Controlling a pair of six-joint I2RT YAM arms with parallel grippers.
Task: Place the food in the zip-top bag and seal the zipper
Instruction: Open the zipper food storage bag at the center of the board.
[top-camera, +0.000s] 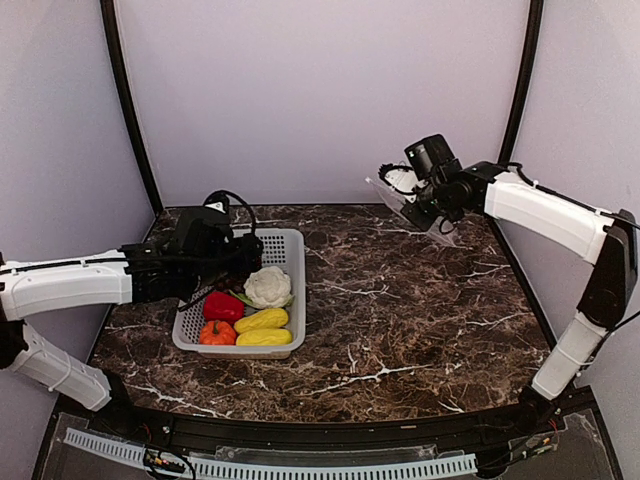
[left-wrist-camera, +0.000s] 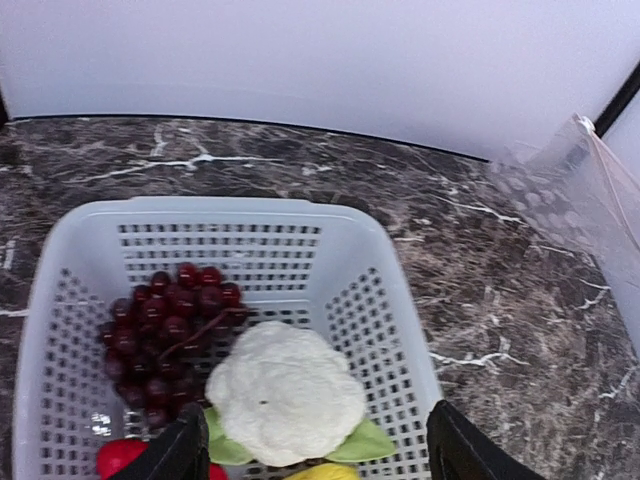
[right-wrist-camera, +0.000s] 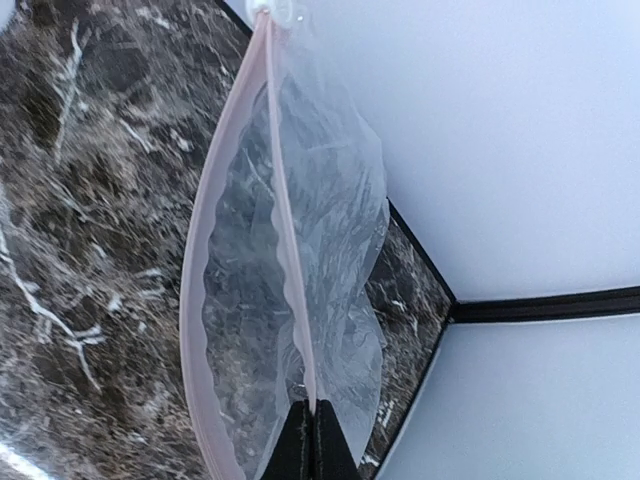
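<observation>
The food lies in a white perforated basket (top-camera: 290, 243): white cauliflower (top-camera: 267, 286) (left-wrist-camera: 285, 390), dark purple grapes (left-wrist-camera: 165, 335), a red pepper (top-camera: 222, 306), an orange fruit (top-camera: 216, 333) and two yellow pieces (top-camera: 263, 329). My left gripper (left-wrist-camera: 312, 455) hovers open over the cauliflower, one finger on each side of it, touching nothing. At the back right, my right gripper (right-wrist-camera: 311, 440) is shut on one lip of the zip-top bag (top-camera: 415, 208) (right-wrist-camera: 330, 260), holding it up off the table. The pinkish zipper (right-wrist-camera: 200, 300) gapes open; the bag's mouth stands wide.
The dark marble table (top-camera: 400, 310) runs between basket and bag. Pale walls close in the back and sides, with black corner posts (top-camera: 130, 110). In the left wrist view the raised bag (left-wrist-camera: 590, 200) shows at the far right.
</observation>
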